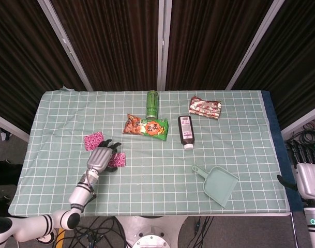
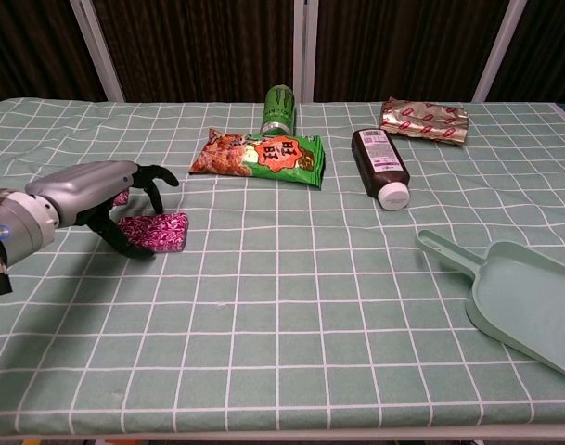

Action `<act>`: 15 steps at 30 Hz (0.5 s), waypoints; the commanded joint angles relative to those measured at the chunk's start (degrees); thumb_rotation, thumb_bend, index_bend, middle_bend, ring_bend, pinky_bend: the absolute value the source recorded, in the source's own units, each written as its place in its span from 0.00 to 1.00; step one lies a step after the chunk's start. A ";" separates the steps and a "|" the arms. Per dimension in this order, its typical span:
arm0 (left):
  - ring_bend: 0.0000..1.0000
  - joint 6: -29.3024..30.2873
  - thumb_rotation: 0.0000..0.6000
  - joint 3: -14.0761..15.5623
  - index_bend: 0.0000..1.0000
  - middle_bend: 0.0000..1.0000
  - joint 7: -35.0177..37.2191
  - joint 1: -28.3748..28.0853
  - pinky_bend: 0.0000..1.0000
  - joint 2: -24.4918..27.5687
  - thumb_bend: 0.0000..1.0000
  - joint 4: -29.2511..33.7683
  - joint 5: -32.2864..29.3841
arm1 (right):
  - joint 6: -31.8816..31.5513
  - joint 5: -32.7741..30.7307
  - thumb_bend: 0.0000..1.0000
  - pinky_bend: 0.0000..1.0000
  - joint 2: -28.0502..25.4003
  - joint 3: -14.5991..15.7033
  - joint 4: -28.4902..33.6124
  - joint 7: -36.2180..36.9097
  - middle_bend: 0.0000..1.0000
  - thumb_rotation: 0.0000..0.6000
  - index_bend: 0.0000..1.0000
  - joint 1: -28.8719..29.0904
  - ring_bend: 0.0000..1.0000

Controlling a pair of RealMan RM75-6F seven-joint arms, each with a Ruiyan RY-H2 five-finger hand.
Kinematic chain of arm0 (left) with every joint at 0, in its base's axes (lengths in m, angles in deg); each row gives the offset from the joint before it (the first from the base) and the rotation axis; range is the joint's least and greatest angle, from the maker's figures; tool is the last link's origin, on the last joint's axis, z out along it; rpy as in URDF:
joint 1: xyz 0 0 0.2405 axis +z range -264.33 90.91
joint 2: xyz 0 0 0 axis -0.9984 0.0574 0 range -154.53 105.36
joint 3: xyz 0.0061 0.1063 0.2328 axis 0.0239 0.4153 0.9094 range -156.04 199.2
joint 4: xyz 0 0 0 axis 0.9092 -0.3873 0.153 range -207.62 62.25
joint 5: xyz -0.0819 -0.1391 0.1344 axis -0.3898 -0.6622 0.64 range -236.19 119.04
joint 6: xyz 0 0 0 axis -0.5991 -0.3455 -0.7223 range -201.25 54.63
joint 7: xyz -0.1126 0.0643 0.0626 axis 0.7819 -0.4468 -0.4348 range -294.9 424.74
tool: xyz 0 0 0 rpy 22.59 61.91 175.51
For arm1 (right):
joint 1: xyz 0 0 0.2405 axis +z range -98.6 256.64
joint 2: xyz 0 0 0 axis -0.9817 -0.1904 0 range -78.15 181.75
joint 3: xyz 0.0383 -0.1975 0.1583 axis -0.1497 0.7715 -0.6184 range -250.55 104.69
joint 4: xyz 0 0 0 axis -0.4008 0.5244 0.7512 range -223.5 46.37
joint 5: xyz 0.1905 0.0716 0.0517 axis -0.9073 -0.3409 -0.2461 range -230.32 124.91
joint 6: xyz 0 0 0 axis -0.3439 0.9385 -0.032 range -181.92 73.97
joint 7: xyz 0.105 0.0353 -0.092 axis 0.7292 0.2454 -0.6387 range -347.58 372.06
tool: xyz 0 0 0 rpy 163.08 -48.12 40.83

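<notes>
1. Here, your left hand (image 2: 101, 190) sits over the near pink packet (image 2: 158, 231), with its dark fingers (image 2: 153, 176) spread apart and curved down around the packet's left end. You hold nothing yet; I cannot tell if a fingertip touches the packet.
2. The head view shows your right hand (image 1: 308, 177) off the right edge of the table, far from the pink packet. The chest view does not show it at all. Its fingers are apart.
3. The head view also shows a second pink packet (image 1: 93, 140), just past your left hand. In the chest view, your hand hides most of it.
4. The near pink packet lies flat. Its long side runs left to right in the chest view.
5. The table has a green cloth (image 2: 282, 306) with white squares. Dark curtains (image 1: 110, 41) hang behind it.
</notes>
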 commanded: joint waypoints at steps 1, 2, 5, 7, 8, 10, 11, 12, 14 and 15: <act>0.08 -0.17 1.00 -0.04 0.18 0.34 0.01 0.04 0.13 -0.07 0.16 -0.05 -0.13 | 0.05 -0.02 0.10 0.00 0.00 0.00 -0.03 0.02 0.00 1.00 0.00 0.02 0.00; 0.08 -0.14 1.00 -0.07 0.18 0.35 -0.02 0.06 0.13 -0.18 0.16 -0.10 -0.14 | 0.11 -0.06 0.10 0.00 0.02 -0.02 -0.04 0.05 0.00 1.00 0.00 0.04 0.00; 0.08 -0.08 1.00 -0.12 0.19 0.35 -0.17 0.08 0.13 -0.34 0.17 -0.22 -0.07 | 0.19 -0.11 0.10 0.00 -0.03 0.00 -0.06 0.17 0.00 1.00 0.00 0.03 0.00; 0.08 -0.05 1.00 -0.32 0.19 0.36 0.05 0.18 0.13 -0.39 0.17 -0.27 -0.23 | 0.18 -0.13 0.10 0.00 -0.05 0.01 -0.12 0.25 0.00 1.00 0.00 0.01 0.00; 0.09 -0.07 1.00 -0.46 0.19 0.37 0.17 0.21 0.13 -0.39 0.18 -0.26 -0.36 | 0.18 -0.15 0.10 0.00 -0.05 -0.01 -0.14 0.28 0.00 1.00 0.00 0.01 0.00; 0.09 -0.01 1.00 -0.67 0.20 0.37 0.27 0.26 0.13 -0.35 0.18 -0.32 -0.47 | 0.24 -0.24 0.10 0.00 -0.07 -0.05 -0.18 0.37 0.00 1.00 0.00 0.02 0.00; 0.09 -0.05 1.00 -0.75 0.20 0.37 0.35 0.28 0.13 -0.30 0.18 -0.30 -0.52 | 0.30 -0.28 0.10 0.00 -0.08 -0.07 -0.17 0.40 0.00 1.00 0.00 0.05 0.00; 0.09 -0.18 1.00 -0.86 0.20 0.37 0.48 0.29 0.13 -0.23 0.18 -0.25 -0.66 | 0.40 -0.35 0.10 0.00 -0.10 -0.08 -0.16 0.43 0.00 1.00 0.00 0.07 0.00; 0.10 -0.16 1.00 -0.95 0.20 0.38 0.35 0.26 0.13 -0.18 0.19 -0.36 -0.67 | 0.49 -0.44 0.10 0.00 -0.11 -0.12 -0.09 0.58 0.00 1.00 0.00 0.10 0.00; 0.10 0.04 1.00 -0.82 0.21 0.39 0.04 0.23 0.13 -0.21 0.19 -0.65 -0.36 | 0.52 -0.43 0.10 0.00 -0.14 -0.13 -0.03 0.69 0.00 1.00 0.00 0.11 0.00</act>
